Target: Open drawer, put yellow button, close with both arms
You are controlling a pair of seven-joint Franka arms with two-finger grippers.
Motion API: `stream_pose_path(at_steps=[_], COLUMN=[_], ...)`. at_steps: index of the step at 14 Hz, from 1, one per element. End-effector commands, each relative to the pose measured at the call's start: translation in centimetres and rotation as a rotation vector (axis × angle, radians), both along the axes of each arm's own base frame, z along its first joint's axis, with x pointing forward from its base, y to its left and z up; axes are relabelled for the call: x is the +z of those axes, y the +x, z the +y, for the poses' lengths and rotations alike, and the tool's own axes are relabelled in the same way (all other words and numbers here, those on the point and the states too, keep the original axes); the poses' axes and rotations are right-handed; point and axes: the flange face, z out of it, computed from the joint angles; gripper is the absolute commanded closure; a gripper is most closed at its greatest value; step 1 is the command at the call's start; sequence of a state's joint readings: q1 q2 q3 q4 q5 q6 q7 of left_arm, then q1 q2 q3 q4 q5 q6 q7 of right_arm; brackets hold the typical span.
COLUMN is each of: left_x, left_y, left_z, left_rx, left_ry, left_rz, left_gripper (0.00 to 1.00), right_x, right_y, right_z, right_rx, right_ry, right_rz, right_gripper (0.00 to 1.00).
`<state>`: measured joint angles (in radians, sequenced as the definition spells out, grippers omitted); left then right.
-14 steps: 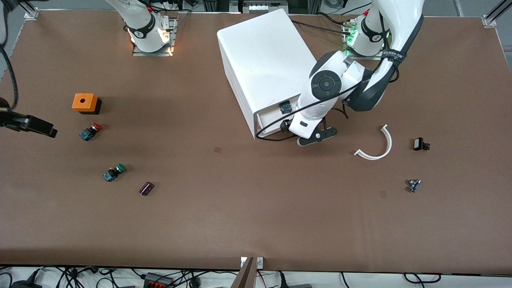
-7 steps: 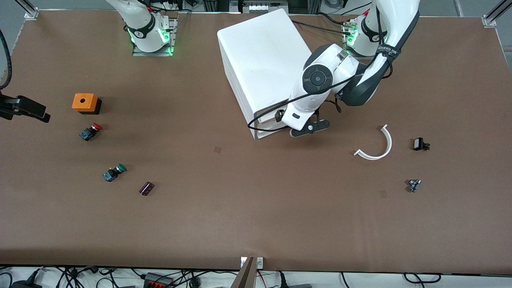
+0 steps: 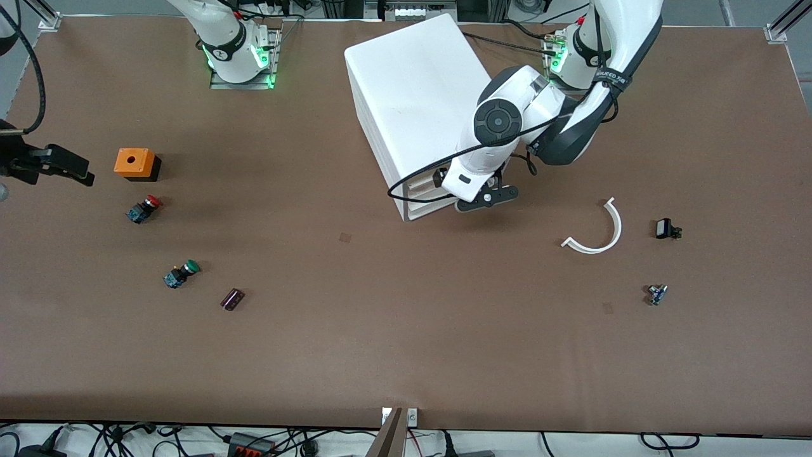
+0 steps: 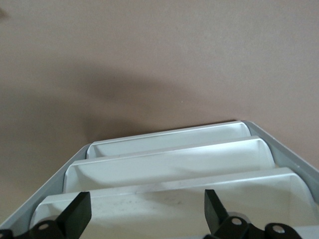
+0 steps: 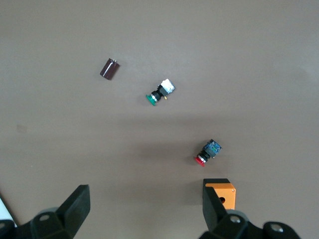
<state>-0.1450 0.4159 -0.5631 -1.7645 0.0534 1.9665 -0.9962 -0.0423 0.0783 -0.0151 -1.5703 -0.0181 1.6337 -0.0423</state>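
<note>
The white cabinet [image 3: 419, 89] stands at the robots' edge of the table, toward the left arm's end. Its uppermost drawer [image 3: 424, 184] sits pushed in, level with the lower fronts. The yellow button is hidden. My left gripper [image 3: 466, 184] is at the cabinet's front, over the top drawer's edge. In the left wrist view the left gripper [image 4: 144, 221] is open, its fingers [image 4: 76, 218] wide apart over the nearest drawer front [image 4: 164, 201], with the lower fronts stepped below. My right gripper [image 3: 63, 166] hangs open and empty over the right arm's end of the table, also in its wrist view [image 5: 144, 214].
An orange box [image 3: 134, 163], a red-capped button [image 3: 143, 209], a green-capped button [image 3: 180, 273] and a dark purple piece [image 3: 231, 298] lie toward the right arm's end. A white curved strip [image 3: 599, 231], a black part [image 3: 665, 228] and a small blue part [image 3: 656, 294] lie toward the left arm's end.
My left hand has moved toward the cabinet and the top drawer has slid in. The button that showed in the drawer is now hidden. The right gripper has shifted slightly.
</note>
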Motion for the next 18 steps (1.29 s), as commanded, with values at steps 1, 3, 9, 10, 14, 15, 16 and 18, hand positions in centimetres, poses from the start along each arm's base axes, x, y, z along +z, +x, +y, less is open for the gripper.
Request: stream_pose_path(at_steps=[1,3,9,10,14,15,16,18], left_x=[0.9,1.1,5.3,6.4,12.6,14.0,14.9,16.9], left_y=[-1.1,-0.9,5.1,6.5,10.8,11.3,11.6,11.9], left_z=[0.1,0.5,7.2,9.7,18.4,20.4,22.0,25.1], left_rx=[-0.007,-0.023,-0.088,-0.100,-0.257,-0.273,-0.287,-0.310], left_ry=[-0.001,0.008,-0.021,-0.013,-0.002,-0.008,-0.013,-0.022], left_rz=[0.024,0.032,0.011,0.006,-0.015,-0.009,0.001,-0.008], left_gripper=[0.00,0.00,0.00,0.00,0.00,0.00,0.00,0.00], right_x=[0.0,0.5,0.9,0.9,1.0,1.0,1.0,1.0], right_y=[-2.3,-2.3,-2.5,-2.6,-2.8,-2.8,-2.8,-2.8], right_z=[-0.2,-0.3,-0.4,-0.4,-0.5,-0.5,-0.5,-0.5], right_rx=[0.000,0.001,-0.005,-0.005,-0.009,-0.009,-0.009,-0.009], right_ry=[-0.006,-0.007,-0.007,-0.006,-0.003,-0.003,-0.003,-0.003], right_rz=[-0.016,-0.027,-0.022,-0.019,-0.015,-0.015,-0.015,-0.015], right_gripper=[0.00,0.00,0.00,0.00,0.00,0.00,0.00,0.00])
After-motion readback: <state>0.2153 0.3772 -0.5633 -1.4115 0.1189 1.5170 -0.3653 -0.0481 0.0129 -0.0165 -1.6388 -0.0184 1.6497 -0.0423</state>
